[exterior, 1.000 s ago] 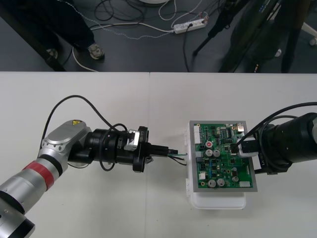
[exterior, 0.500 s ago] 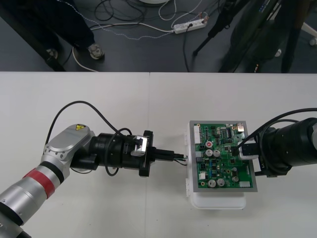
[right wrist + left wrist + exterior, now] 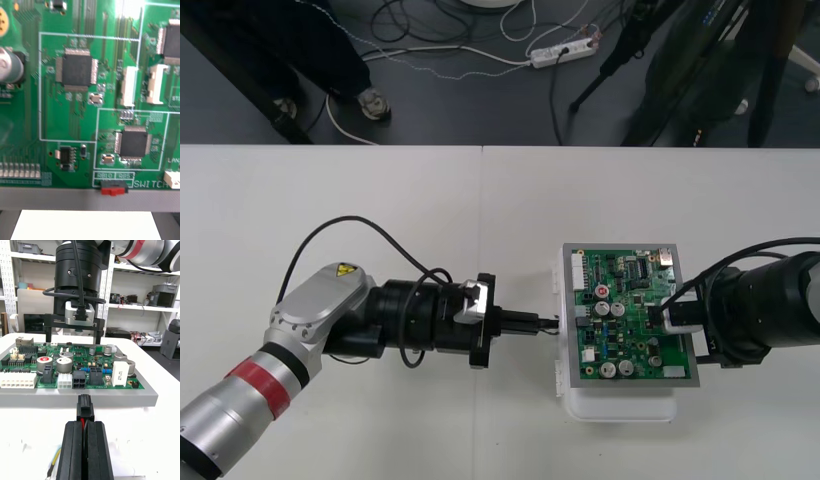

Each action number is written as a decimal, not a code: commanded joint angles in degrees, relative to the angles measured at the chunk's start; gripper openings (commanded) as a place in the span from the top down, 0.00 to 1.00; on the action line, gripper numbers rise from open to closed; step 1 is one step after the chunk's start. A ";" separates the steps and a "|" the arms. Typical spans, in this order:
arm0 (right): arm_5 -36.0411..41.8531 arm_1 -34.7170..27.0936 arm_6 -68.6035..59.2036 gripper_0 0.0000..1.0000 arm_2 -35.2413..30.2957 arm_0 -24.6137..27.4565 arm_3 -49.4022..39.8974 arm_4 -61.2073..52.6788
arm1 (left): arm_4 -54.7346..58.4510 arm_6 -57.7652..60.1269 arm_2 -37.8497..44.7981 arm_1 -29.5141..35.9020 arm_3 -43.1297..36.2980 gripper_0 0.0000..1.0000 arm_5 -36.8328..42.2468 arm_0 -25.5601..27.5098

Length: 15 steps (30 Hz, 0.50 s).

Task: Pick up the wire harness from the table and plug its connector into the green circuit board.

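The wire harness (image 3: 84, 422) was off the bench and in your left jaws, which were closed narrow on it. Its black plug (image 3: 84, 407) stuck out just past the fingertips (image 3: 73, 450), with red and black wires pinched between them. A thin green wire (image 3: 55, 459) trailed down beside the jaws onto the bench (image 3: 380, 210).

So the pick-up was done and the plugging was not. The plug sat just ahead of the left jaws, close to the near edge of the green board (image 3: 75, 367) but apart from it and below the top of the board. Straight ahead of the jaws a black connector (image 3: 78, 379) stood on that edge. The plug looked lined up with it, though you would have to raise it and push it forward to seat it.

Your right jaws were on the far side of the board from the left jaws. Their two black fingers (image 3: 98, 330) were spread wide and pointed down at the board, with nothing between them. I judged them to be steadying it.

The board rested on its white base (image 3: 620, 405) on the plain, pale bench. Beyond the bench's far edge lay dark floor (image 3: 480, 105), strewn with loose cables (image 3: 420, 25) and a white power strip (image 3: 563, 50).
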 commanded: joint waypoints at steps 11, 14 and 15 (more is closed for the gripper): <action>0.44 2.08 -0.26 0.00 0.32 1.48 -3.46 4.95 | -1.22 6.48 -0.05 -0.69 -3.98 1.00 4.28 1.24; 0.35 2.34 -0.43 0.00 0.32 1.48 -3.46 5.56 | -1.22 6.57 -0.05 -0.86 -3.98 1.00 4.28 1.33; 0.26 2.51 -0.52 0.00 0.32 1.57 -3.46 5.82 | -1.40 6.66 -0.05 -0.95 -3.98 1.00 4.36 1.24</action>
